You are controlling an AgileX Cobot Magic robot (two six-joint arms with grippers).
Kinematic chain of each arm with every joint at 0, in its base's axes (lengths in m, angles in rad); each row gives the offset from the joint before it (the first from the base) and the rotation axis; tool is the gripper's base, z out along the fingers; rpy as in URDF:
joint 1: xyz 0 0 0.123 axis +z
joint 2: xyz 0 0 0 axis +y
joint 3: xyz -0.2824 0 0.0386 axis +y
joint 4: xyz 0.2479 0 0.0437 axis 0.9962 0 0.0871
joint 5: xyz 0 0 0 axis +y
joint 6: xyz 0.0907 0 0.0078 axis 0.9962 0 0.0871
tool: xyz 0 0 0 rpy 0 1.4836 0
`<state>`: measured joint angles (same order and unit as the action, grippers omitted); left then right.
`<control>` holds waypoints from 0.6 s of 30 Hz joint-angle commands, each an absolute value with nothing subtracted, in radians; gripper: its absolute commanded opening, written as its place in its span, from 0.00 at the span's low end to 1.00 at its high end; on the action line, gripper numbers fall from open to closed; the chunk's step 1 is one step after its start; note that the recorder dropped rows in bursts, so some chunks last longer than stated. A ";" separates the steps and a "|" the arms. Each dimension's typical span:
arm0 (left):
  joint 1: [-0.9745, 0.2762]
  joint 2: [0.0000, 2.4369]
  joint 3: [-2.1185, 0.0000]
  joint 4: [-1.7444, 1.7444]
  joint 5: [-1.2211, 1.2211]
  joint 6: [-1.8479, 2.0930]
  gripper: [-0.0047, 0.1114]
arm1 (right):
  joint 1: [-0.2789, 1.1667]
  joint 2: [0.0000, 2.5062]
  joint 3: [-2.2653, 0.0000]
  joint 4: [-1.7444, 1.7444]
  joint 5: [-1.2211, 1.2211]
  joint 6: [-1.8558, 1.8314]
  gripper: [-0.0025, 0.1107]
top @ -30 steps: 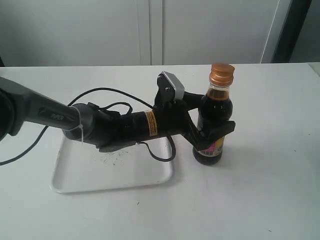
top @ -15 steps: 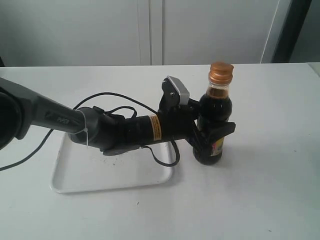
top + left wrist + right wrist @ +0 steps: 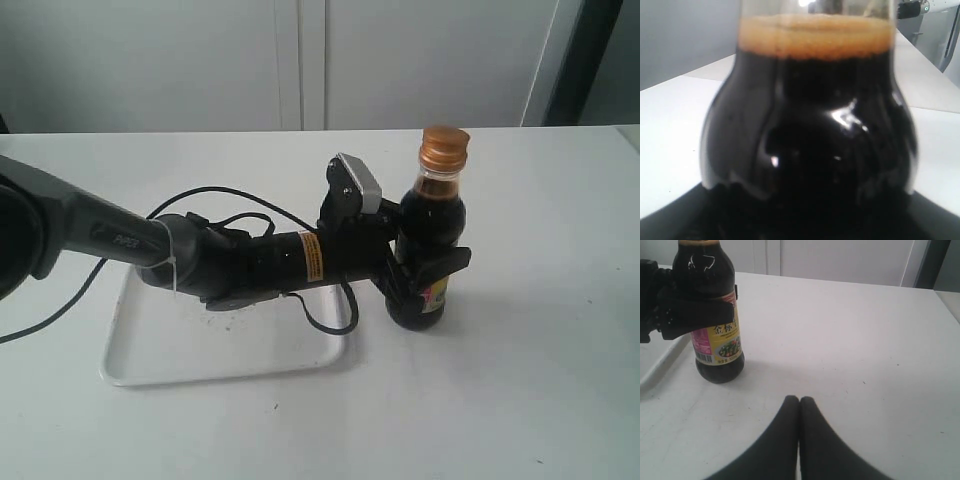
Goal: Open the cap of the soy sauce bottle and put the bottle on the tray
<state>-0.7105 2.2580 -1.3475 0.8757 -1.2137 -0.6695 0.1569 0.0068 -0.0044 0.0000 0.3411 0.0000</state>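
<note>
Exterior, left wrist and right wrist views of a white table (image 3: 520,380). The soy sauce bottle (image 3: 428,250) is standing upright on the table, just beside the right-hand short edge of the tray (image 3: 150,350) and outside its rim. The cap (image 3: 443,147) is sitting closed on the bottle's neck. The left gripper (image 3: 425,272) is reaching across the tray to the bottle, its jaws closing narrowly around the bottle's middle, at the top edge of the label, so that the bottle is being held on both sides. A black cable (image 3: 215,200) is looping from the left arm (image 3: 250,262) above the tray.

In the left wrist view the bottle (image 3: 807,130) is filling the frame, dark liquid topped by a band of tan foam at the shoulder.

In the right wrist view the right gripper (image 3: 799,405) is hovering low over bare table, well apart from the bottle (image 3: 715,315), its two fingertips pressing together with nothing between them. The label (image 3: 720,342) is showing pink, yellow and green below the left gripper's fingers (image 3: 685,315). A corner of the tray (image 3: 655,362) is lying just beside the bottle's base.
</note>
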 commanded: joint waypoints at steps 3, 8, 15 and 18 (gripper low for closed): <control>-0.715 2.257 -1.351 0.893 -1.221 -0.673 0.04 | 0.148 0.000 0.000 0.000 0.336 0.005 0.02; -0.715 2.257 -1.351 0.893 -1.221 -0.673 0.04 | 0.148 0.000 0.000 -0.035 0.293 -0.005 0.02; -0.715 2.257 -1.351 0.893 -1.221 -0.673 0.04 | 0.148 0.000 0.000 -0.035 0.096 0.000 0.02; -0.715 2.257 -1.351 0.895 -1.221 -0.675 0.04 | 0.148 0.000 0.000 -0.035 0.046 0.000 0.02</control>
<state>-0.7105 2.2580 -1.3475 0.8757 -1.2137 -0.6688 0.1569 0.0068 -0.0044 -0.0280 0.1134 0.0000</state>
